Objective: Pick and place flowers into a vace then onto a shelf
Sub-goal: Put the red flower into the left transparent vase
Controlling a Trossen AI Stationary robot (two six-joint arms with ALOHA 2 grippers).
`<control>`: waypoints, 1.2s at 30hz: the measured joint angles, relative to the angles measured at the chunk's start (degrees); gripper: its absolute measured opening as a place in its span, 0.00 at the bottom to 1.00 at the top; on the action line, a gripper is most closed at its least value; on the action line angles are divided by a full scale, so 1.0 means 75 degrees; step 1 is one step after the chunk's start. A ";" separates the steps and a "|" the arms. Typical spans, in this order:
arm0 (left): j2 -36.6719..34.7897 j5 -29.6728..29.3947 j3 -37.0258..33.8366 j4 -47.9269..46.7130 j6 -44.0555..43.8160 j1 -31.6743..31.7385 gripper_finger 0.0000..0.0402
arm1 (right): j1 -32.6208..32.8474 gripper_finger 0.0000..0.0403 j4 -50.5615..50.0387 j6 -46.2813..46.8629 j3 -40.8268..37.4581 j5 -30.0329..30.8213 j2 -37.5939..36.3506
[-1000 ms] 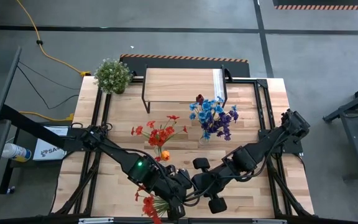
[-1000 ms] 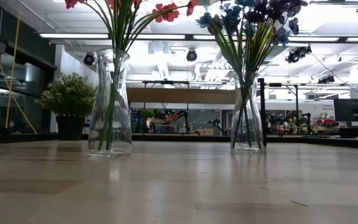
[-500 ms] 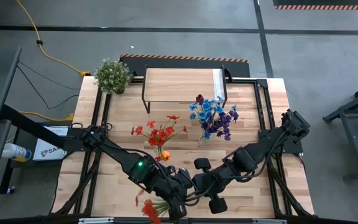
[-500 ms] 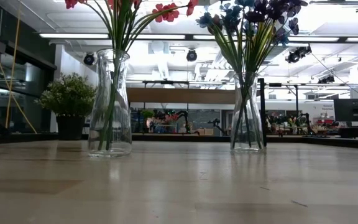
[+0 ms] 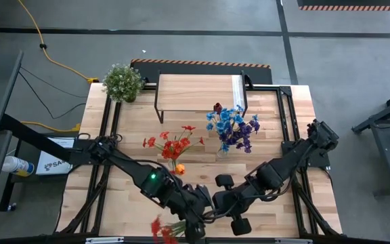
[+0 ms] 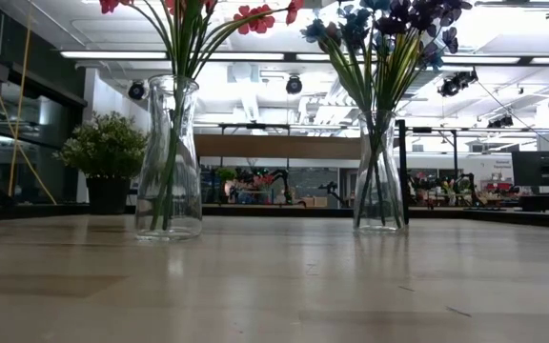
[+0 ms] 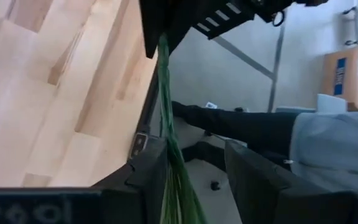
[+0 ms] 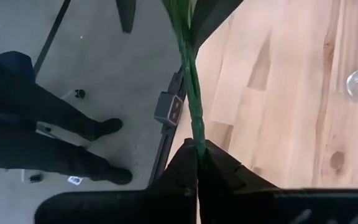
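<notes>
At the bottom centre of the high view, the right hand (image 8: 197, 163) is closed on the green stems of a red flower bunch (image 5: 160, 229). The left hand (image 7: 194, 180) is half open around the same stems, one finger (image 7: 151, 171) beside them. Two vases (image 6: 168, 157) with flowers stand mid-frame; the shelf (image 5: 198, 91) is at upper centre of the worktop (image 5: 276, 142).

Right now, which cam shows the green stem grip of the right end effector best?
Right wrist view: the right end effector is shut on the green flower stem, seen close up. The left wrist view shows the same stem between the left end effector's open fingers. The high view shows only the red blooms at the table's near edge. The low view shows none of it.
</notes>
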 joint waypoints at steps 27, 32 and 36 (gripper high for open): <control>-0.1451 0.0626 0.0015 0.0511 0.0865 0.0514 0.44 | 0.0981 0.00 0.0954 0.0463 -0.0017 -0.0148 -0.0051; -0.2117 0.0402 0.0017 0.0545 0.1454 0.0517 0.44 | 0.1066 0.00 0.1690 0.0273 -0.0017 -0.0149 -0.0135; -0.2703 0.0012 0.0017 0.0521 0.1906 0.0513 0.45 | 0.1130 0.00 0.2325 0.0115 -0.0017 -0.0125 -0.0286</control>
